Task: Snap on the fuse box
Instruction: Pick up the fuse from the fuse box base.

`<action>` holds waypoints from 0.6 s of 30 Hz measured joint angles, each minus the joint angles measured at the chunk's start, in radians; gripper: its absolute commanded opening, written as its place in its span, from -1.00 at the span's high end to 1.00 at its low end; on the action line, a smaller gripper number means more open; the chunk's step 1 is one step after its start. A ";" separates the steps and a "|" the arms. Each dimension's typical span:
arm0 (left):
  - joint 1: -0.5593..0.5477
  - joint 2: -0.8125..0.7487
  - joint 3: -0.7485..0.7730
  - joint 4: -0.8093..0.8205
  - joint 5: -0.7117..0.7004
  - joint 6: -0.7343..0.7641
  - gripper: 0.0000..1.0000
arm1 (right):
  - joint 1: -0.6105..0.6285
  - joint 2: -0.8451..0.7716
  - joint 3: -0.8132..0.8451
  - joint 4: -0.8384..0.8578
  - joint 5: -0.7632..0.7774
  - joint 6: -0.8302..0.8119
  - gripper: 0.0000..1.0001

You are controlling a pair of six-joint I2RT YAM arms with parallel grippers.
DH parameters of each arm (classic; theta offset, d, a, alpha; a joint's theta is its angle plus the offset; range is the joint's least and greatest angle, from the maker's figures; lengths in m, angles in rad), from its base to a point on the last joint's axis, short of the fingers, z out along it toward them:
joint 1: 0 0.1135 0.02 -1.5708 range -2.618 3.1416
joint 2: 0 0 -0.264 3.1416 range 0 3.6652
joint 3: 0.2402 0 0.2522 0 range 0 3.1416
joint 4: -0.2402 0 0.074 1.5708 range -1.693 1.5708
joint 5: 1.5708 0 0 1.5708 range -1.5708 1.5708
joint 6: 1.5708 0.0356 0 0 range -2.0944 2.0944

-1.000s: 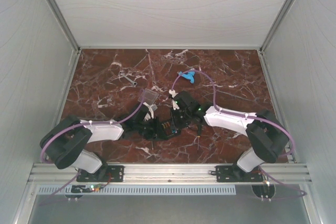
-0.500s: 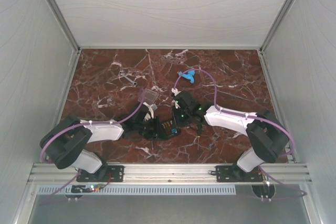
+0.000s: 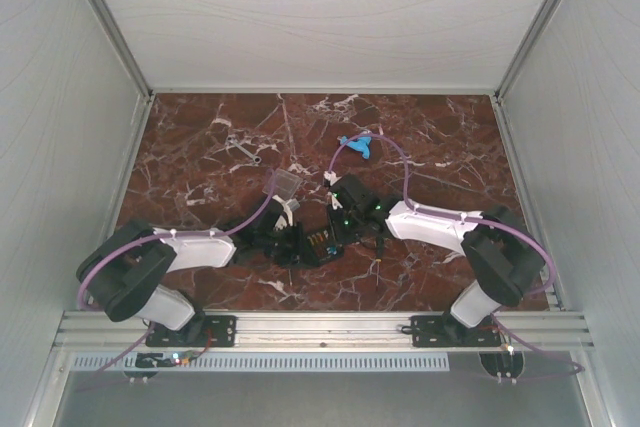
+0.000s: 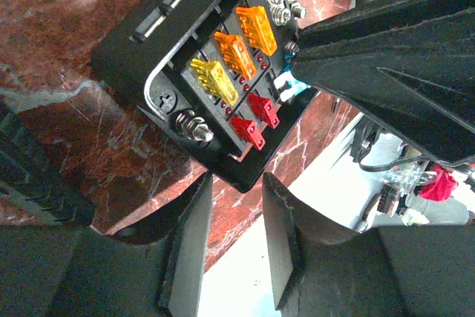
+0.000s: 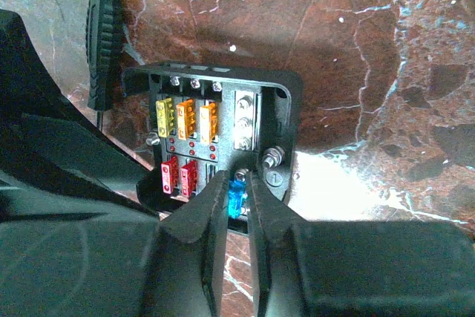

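Fuse box [image 3: 319, 241] sits open on the table [image 3: 200, 137], near the arm bases and between the two grippers. Lid is not on yet.

Top view:
- Clear lid [image 3: 286, 184] lies on the table just behind the left gripper [image 3: 289, 244], apart from the box.
- Right gripper [image 3: 337, 226] is over the box's right side.
- Blue piece [image 3: 358, 145] is further back, not involved.
- Too small here to read either jaw gap, but coloured fuses show in the box.

Left wrist:
- Left fingers [image 4: 194, 246] stand part-open, flanking the box's near corner. The corner pokes in between the tips, but I can't tell if they actually clamp it.
- Five fuses [image 4: 236, 53] are seated: yellow, two orange, two red.
- The right gripper's bulk hides the far side of the box.
- Lid not in frame.

Right wrist:
- Only view that shows the pinch: right jaws are closed on a blue fuse [image 5: 237, 198], at the empty slot next to the two reds. Can't tell if it's fully seated.
- Screwdriver handle [image 5: 102, 48] lies just beside the box's left wall; the other views don't show it clearly.

Status, my read: at the fuse-loading stage, five in and the blue one going in. Left to do: seat blue, let go, fetch lid, line it up over the box, press till it snaps. The snap itself hasn't started.
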 measured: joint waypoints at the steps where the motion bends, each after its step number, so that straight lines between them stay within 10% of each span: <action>1: 0.000 0.000 0.000 0.000 0.000 0.000 0.33 | 0.000 0.000 0.000 0.000 -0.004 0.000 0.80; 18: 0.000 0.006 0.002 0.000 0.000 -0.001 0.34 | 0.010 -0.034 0.000 -0.007 -0.071 0.008 0.85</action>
